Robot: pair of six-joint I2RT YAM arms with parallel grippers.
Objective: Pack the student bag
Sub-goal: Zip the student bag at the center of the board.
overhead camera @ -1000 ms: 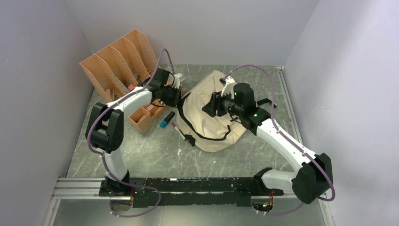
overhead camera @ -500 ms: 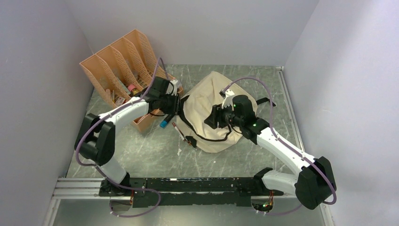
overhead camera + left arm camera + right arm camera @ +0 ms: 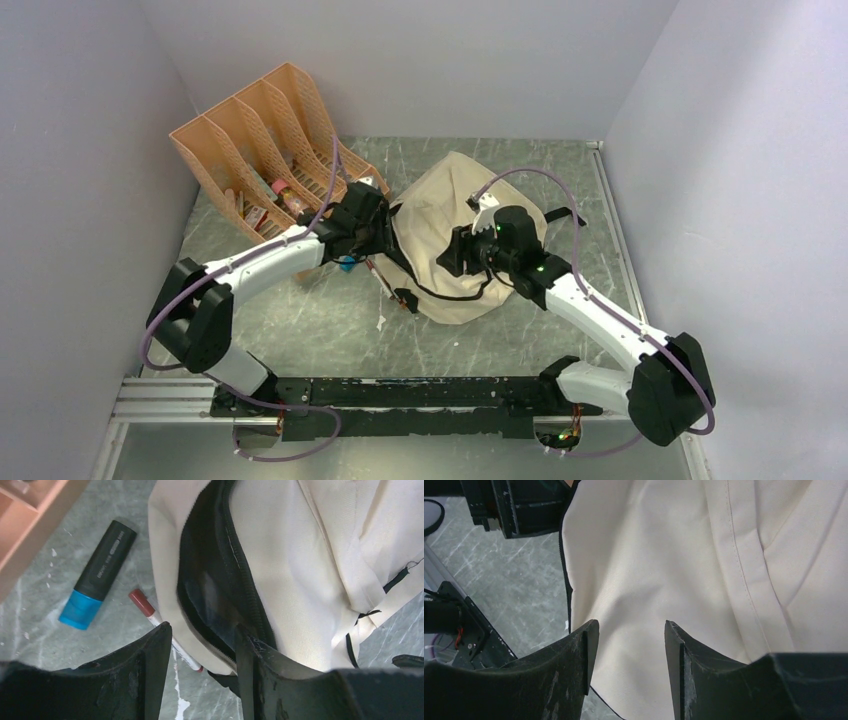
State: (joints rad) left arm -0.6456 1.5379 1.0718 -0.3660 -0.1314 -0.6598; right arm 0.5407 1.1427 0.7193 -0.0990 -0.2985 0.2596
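The student bag point(image 3: 450, 225) lies flat mid-table, cream fabric with black zipper lines and straps. My left gripper point(image 3: 380, 235) hovers open at its left edge. In the left wrist view its fingers point(image 3: 202, 640) straddle the lip of the unzipped mouth point(image 3: 210, 595), where dark lining shows. Beside the bag lie a black highlighter with a blue cap point(image 3: 97, 575) and a red-capped pen point(image 3: 160, 625). My right gripper point(image 3: 452, 250) hangs open over the bag's middle, with plain cream cloth point(image 3: 664, 555) under its empty jaws point(image 3: 629, 630).
An orange file organizer point(image 3: 260, 130) with small items in its slots stands at the back left; its low front tray point(image 3: 30, 510) is close to the highlighter. Walls enclose the left, back and right. A black rail point(image 3: 400, 395) runs along the near edge.
My left gripper turned and moved a little near the bag's mouth, and its jaws went from shut to open. The right gripper shifted slightly and stayed open.
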